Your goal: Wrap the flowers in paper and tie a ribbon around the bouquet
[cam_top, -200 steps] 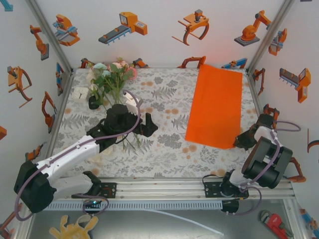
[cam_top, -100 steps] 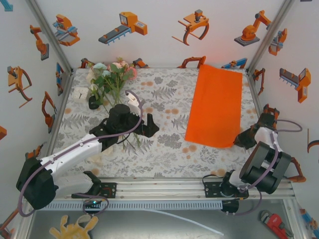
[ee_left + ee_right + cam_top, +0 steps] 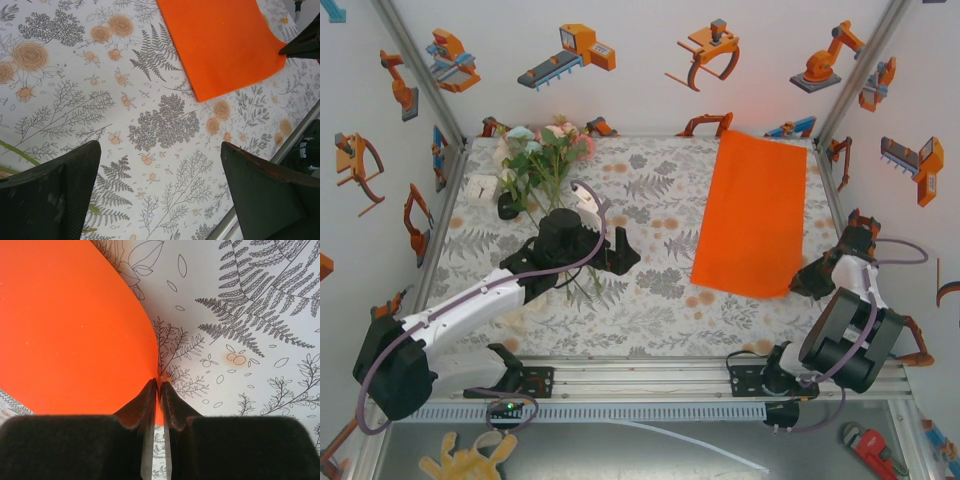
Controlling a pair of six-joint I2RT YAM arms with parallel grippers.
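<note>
Bright orange paper [image 3: 752, 215] lies at the right of the overhead view on a floral-print surface [image 3: 650, 300]. It looks thin, light and floppy, likely to crease or slide, so a corner pinch suits it. The right pincer [image 3: 159, 382] is nearly closed on the paper's near right corner. The flowers [image 3: 545, 150] sit at upper left, with thin stems trailing toward centre. They look soft and easily crushed, best taken by the stems. The left pincer [image 3: 160, 145] hovers wide open and empty over the stem ends. Bare surface between flowers and paper leaves room. The right wall stands close beside the paper.
</note>
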